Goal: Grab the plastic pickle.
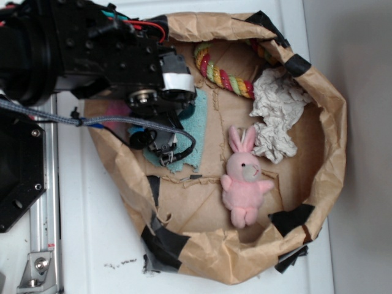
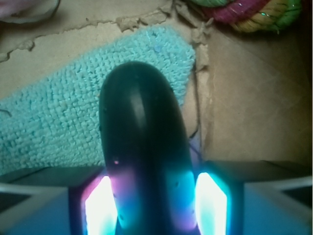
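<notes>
The plastic pickle (image 2: 142,142) is dark green, smooth and round-ended. In the wrist view it stands lengthwise between my two glowing fingers, whose pads (image 2: 100,208) press against both of its sides. My gripper (image 2: 156,208) is shut on it, just above the teal cloth (image 2: 58,112). In the exterior view my gripper (image 1: 162,144) hangs low over the left part of the paper-lined basin, above the teal cloth (image 1: 199,113). The arm hides the pickle there.
A pink bunny (image 1: 244,184) lies right of the gripper. A coloured rope (image 1: 223,73) and crumpled white paper (image 1: 278,113) sit at the back. The raised brown paper rim (image 1: 331,135) rings everything. The rope (image 2: 249,12) also shows at the wrist view's top right.
</notes>
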You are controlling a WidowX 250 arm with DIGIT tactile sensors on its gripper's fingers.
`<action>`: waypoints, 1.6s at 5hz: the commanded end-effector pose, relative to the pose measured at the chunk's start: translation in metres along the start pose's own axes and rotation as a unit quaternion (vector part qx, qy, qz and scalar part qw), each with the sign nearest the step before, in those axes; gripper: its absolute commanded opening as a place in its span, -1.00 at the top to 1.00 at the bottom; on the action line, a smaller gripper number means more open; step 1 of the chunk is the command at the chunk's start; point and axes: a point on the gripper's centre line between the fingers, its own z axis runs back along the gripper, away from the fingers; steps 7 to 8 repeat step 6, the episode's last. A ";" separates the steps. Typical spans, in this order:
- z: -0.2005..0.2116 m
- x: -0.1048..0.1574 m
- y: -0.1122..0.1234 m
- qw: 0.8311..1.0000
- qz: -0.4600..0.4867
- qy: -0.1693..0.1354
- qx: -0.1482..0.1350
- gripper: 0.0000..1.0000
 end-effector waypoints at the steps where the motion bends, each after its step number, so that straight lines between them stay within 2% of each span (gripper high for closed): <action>1: 0.005 0.002 0.009 1.000 -0.014 -0.016 0.002 1.00; 2: 0.019 0.002 0.008 0.999 -0.026 -0.017 -0.010 1.00; 3: 0.069 0.016 -0.003 0.996 -0.064 -0.061 -0.028 1.00; 4: 0.119 0.037 -0.023 0.993 -0.079 -0.068 -0.057 1.00; 5: 0.126 0.043 -0.033 0.992 -0.094 -0.065 -0.055 1.00; 8: 0.117 0.039 -0.032 0.992 -0.106 -0.059 -0.047 1.00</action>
